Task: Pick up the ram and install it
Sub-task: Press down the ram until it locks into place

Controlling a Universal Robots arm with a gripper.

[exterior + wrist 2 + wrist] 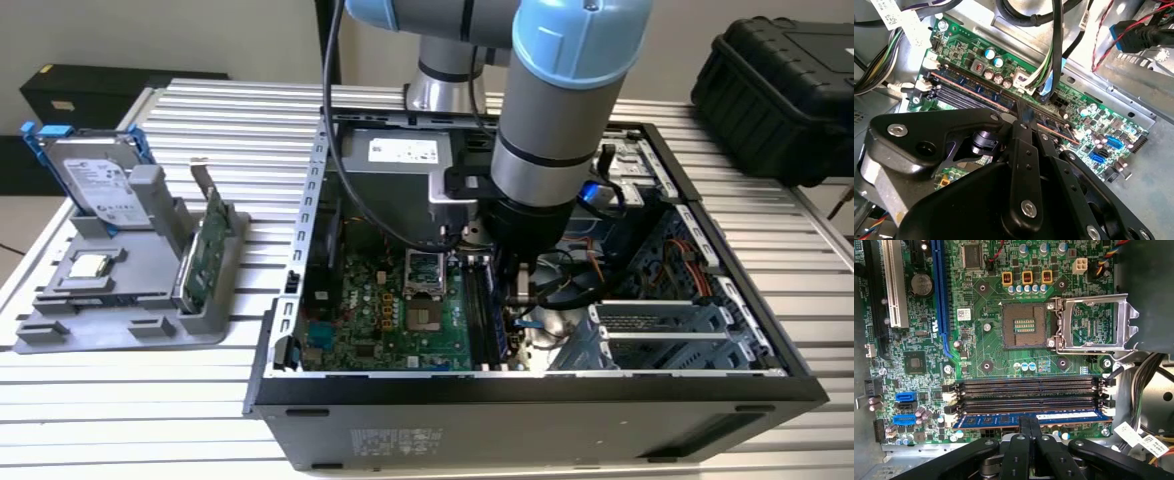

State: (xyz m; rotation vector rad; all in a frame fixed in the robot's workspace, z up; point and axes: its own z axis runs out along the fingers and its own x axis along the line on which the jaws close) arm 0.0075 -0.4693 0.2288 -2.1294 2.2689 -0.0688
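The ram (1029, 418) is a long dark blue stick standing on edge in the motherboard memory slot closest to my gripper, with three empty black slots (1029, 390) beside it. In the second wrist view the ram (971, 86) runs diagonally across the green board. My gripper (1031, 426) reaches down inside the open computer case (287, 300), its black fingers (1025, 432) shut on the middle of the ram's top edge. In the exterior view the gripper (514, 292) hangs under the grey arm, over the slots to the right of the processor socket.
The processor socket (1024, 326) lies open, its metal latch frame (1094, 322) swung aside. Cable bundles (1049, 55) hang close to the slots. A grey holder (127, 290) to the exterior view's left carries a hard drive (96, 180) and a green card (207, 255).
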